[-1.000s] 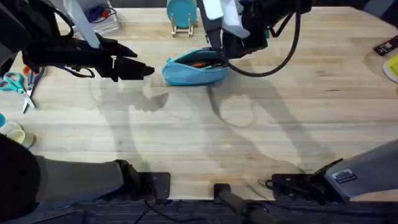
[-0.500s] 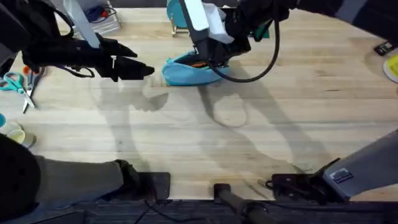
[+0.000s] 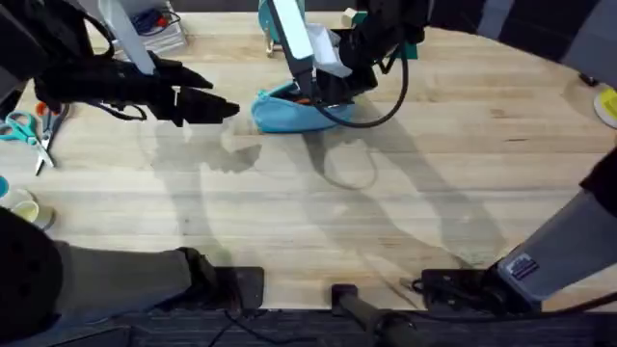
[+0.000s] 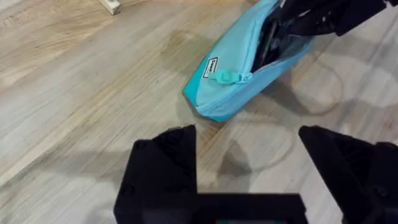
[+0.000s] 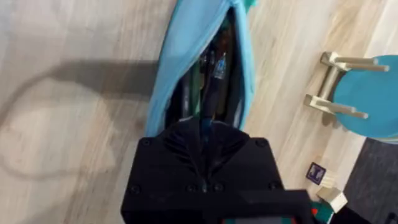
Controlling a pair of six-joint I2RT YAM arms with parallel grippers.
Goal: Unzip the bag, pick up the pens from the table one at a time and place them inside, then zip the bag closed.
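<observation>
The light turquoise bag [image 3: 287, 114] lies at the back middle of the table [image 3: 318, 212], its zipper open and dark pens showing inside [image 5: 214, 65]. Its pull tab [image 4: 227, 76] sits at the end nearest my left gripper. My right gripper [image 3: 319, 93] hangs right over the bag's opening [image 5: 180, 56], fingers together [image 5: 205, 126] on a slim dark pen that points down into the bag. My left gripper [image 3: 228, 109] hovers just left of the bag [image 4: 231, 93], open [image 4: 249, 134] and holding nothing.
A round teal disc on a wooden stand [image 3: 280, 24] stands right behind the bag [image 5: 367, 93]. Scissors [image 3: 29, 130] lie at the far left edge, with a cup [image 3: 21, 205] below them. A clear box [image 3: 154, 24] sits at the back left.
My right arm has swung left and its gripper has shifted left along the bag's opening. The left arm and the bag have stayed put.
</observation>
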